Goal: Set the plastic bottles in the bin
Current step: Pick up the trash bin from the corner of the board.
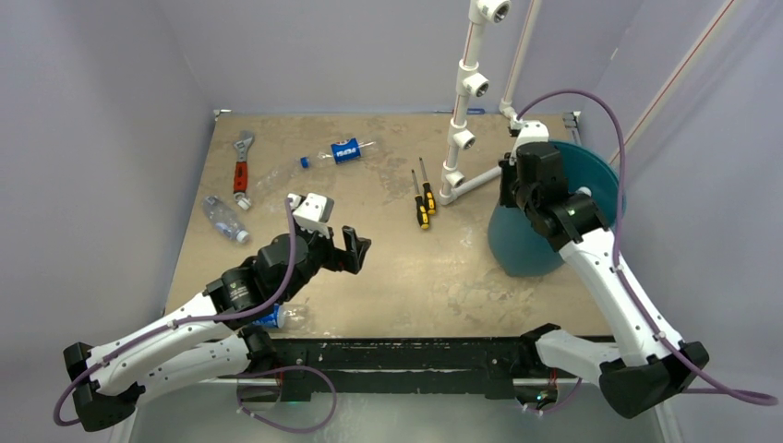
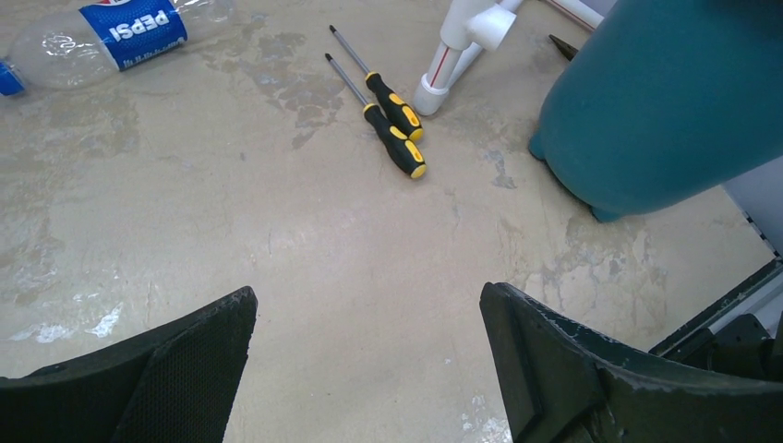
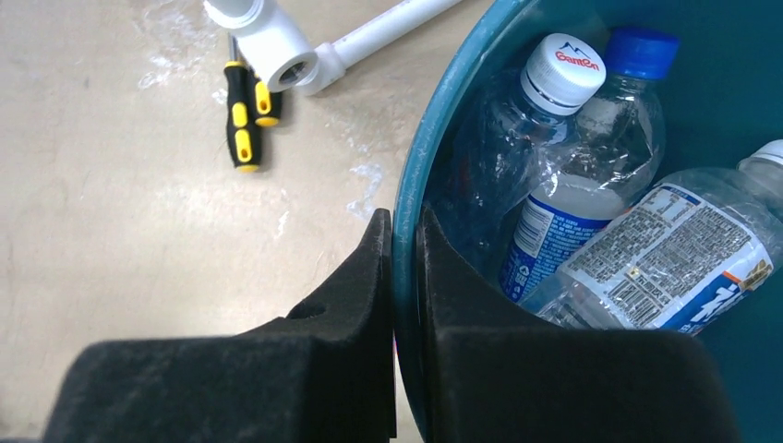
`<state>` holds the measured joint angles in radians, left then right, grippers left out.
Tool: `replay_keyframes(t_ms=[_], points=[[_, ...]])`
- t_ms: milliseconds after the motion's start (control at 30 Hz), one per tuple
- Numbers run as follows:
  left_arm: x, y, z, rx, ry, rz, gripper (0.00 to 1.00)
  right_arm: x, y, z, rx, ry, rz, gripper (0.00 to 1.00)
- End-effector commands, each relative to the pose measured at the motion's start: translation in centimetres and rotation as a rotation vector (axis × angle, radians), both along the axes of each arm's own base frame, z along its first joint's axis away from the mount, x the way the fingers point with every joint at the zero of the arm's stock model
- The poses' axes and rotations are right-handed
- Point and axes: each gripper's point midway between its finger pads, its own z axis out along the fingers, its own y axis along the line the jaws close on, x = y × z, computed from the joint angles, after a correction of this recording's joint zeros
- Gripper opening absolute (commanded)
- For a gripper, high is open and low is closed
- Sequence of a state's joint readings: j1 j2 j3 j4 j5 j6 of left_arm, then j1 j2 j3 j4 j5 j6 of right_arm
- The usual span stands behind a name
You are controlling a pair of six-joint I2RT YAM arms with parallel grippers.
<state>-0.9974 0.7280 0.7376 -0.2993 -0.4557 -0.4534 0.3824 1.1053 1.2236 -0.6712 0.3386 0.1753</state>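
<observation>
1. 3 plastic bottles [image 3: 637, 249] are lying in the bin [image 3: 729, 83], others on the table [image 1: 415, 268].
2. Right gripper [image 3: 403, 231] is pinching the bin's rim; left gripper [image 2: 367, 305] is gaping, empty.
3. We are expecting a pickup next.

Teal bin [image 2: 665, 101] — yellow-and-black screwdrivers [image 2: 395, 103], blue-labelled bottle [image 2: 102, 37]

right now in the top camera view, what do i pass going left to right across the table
clear bottle → blue-labelled bottle → two screwdrivers → teal bin
</observation>
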Motion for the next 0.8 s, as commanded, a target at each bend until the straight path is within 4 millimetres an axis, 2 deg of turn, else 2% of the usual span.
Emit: replay_keyframes(t_ms=[0, 333, 767], points=[[0.4, 0.4, 1.1, -0.014, -0.024, 0.031, 0.91, -2.1, 1.6, 4.5, 0.122, -0.065, 0.074, 0.0], [1.0, 1.5, 2.3, 0.014, -0.042, 0.092, 0.91, -5.6, 3.4, 8.6, 0.208, -0.09, 0.223, 0.0], [1.4, 2.9, 3.5, 0.034, -0.056, 0.155, 0.91, -8.7, 7.5, 12.4, 0.356, -0.15, 0.463, 0.0]])
